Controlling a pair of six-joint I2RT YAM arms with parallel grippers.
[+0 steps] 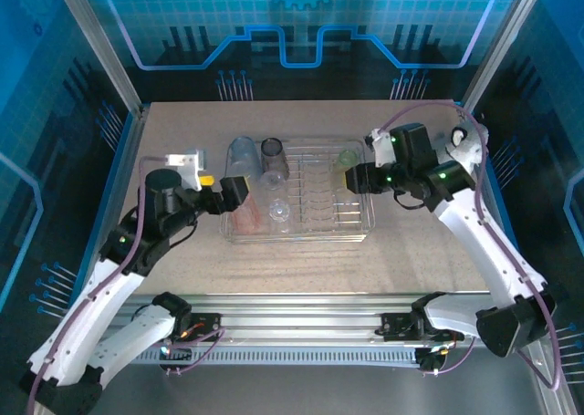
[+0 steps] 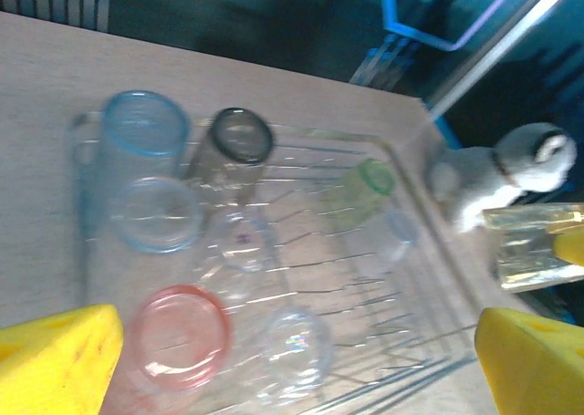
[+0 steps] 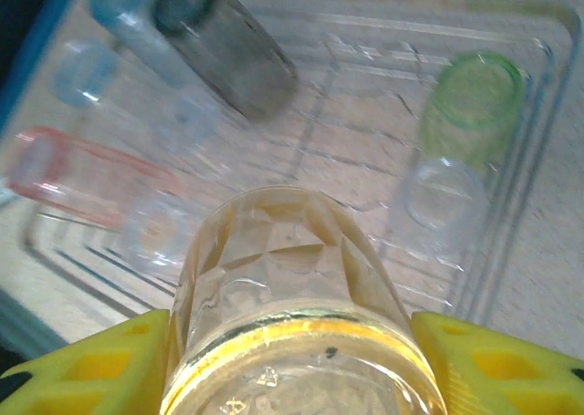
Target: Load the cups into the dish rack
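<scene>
Yellowish cup [image 3: 292,296] clamped between right fingers [image 3: 100,368], left fingers [image 2: 55,358] spread wide, empty, over dish rack's [image 1: 301,239] left edge.

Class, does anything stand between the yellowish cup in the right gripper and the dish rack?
Nothing visible does. The right gripper holds the yellowish cup over bare wires of the dish rack; the green cup stands aside.

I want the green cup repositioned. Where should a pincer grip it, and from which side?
Probably across its upper wall, from above: the green cup stands mouth-down in a corner of the dish rack, a clear cup close beside it, crowding sideways approaches.
</scene>
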